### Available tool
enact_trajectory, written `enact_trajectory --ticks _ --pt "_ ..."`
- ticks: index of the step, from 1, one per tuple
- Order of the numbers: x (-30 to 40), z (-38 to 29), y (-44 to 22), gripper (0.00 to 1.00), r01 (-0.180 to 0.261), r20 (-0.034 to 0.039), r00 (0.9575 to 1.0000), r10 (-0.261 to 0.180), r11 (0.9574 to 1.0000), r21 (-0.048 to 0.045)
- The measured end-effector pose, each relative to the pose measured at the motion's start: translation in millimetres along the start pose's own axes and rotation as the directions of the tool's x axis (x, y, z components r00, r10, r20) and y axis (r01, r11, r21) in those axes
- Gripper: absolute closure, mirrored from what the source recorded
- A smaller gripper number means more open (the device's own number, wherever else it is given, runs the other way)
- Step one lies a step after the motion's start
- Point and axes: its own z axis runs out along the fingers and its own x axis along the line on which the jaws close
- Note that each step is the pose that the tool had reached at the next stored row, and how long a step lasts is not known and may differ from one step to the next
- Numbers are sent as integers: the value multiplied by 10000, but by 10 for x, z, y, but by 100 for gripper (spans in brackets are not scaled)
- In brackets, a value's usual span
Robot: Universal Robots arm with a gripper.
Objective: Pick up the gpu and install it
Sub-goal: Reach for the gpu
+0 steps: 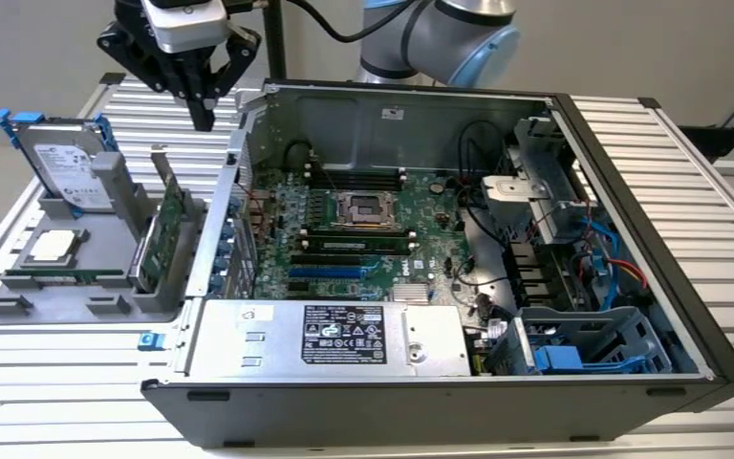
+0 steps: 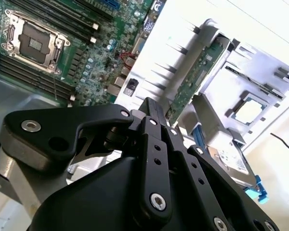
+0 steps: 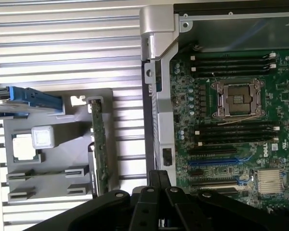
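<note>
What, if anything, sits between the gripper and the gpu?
Nothing visible does. In the exterior view the gripper hangs in open air, higher than the gpu, which stands on edge in the grey holder beside the case wall. The hard drive stands apart, to the exterior view's left.

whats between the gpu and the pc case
In the first wrist view, the gpu stands in its holder. Between the holder's edge and the case runs a strip of bare slatted table, with nothing on it.
</note>
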Motion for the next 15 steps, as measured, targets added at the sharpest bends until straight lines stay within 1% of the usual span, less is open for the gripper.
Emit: enact_trajectory --ticks 15 --pt "117 -2 -8 100 0 0 10000 0 10000 0"
